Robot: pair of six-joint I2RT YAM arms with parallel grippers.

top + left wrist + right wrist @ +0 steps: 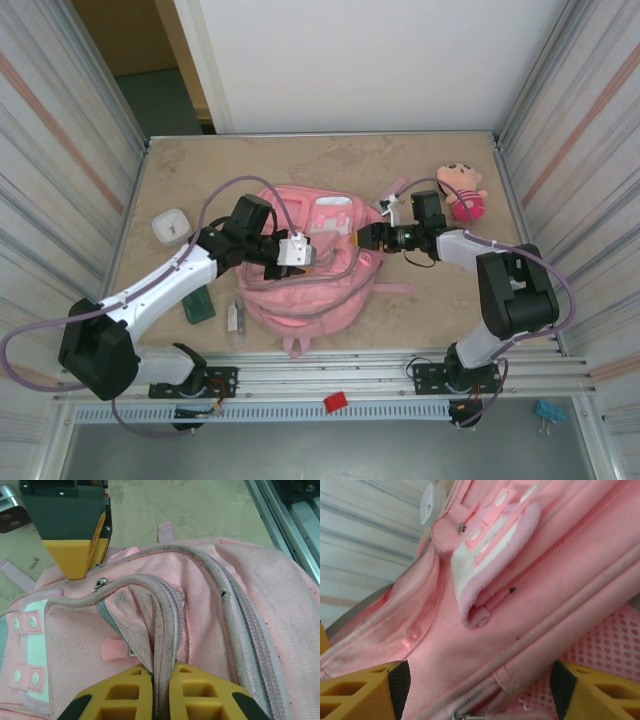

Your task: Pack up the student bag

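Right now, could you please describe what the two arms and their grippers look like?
The left arm and right arm have white links between bulky black joints, each trailed by a lilac cable. The left gripper and right gripper carry blocky yellow fingers with moulded hollows and black sections. The right one's body is dark grey.

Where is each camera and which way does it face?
Top external: above, behind the robot, facing down at the table; left arm, left gripper, right arm, right gripper show.
Left wrist: on the left arm, facing the bag pinched in its fingers.
Right wrist: on the right arm, facing the bag between its spread fingers.
All share the bag.
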